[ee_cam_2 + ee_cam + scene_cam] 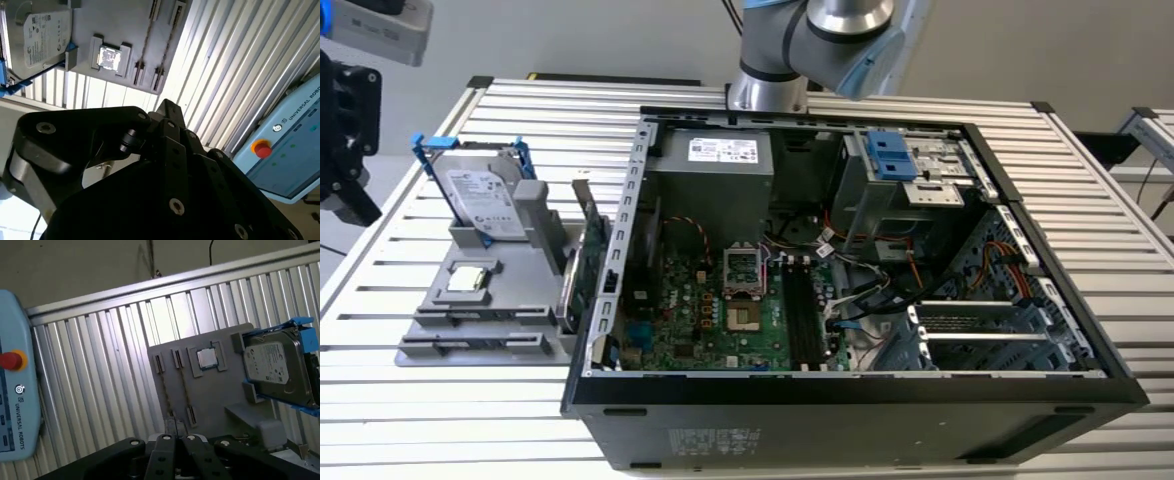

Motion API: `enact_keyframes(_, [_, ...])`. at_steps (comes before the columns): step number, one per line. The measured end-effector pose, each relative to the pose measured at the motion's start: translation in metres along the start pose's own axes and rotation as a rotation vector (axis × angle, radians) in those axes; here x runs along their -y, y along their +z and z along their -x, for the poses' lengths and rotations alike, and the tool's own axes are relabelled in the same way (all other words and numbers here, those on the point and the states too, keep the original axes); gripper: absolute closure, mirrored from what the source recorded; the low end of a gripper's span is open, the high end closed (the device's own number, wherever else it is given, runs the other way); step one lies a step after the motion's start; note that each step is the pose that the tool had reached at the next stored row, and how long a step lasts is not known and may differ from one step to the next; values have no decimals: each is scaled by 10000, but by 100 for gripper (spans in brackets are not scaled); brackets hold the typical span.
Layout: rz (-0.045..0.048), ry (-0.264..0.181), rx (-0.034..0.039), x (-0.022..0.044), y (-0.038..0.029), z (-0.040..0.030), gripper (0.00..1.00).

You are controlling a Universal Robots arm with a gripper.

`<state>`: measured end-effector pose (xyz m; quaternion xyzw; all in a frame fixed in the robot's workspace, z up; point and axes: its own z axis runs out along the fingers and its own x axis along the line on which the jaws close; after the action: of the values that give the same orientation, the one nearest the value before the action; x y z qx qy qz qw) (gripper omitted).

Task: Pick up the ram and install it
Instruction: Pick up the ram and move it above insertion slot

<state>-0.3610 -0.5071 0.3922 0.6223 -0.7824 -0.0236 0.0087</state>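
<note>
Hanging near the gray holder, the fingers are pressed together, empty, by the white-labelled hard drive.

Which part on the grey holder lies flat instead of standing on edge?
The small square processor chip, flat in its pocket on the grey holder. The hard drive in its blue frame and the green expansion card both stand on edge.

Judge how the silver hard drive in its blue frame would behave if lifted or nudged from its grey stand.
The hard drive looks like a solid metal box, so it is probably stiff and heavy for its size. It stands on edge in the grey stand, so a sideways push might tip it. Its smooth face may be slippery.
</note>
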Motion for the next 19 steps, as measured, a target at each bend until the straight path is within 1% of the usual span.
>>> enact_keyframes(12, [21,-1481,-71,0,-1,0,100])
enact_keyframes(14, [11,-1695,-80,0,0,0,100])
enact_keyframes(19, [-54,-2173,-93,0,-1,0,100])
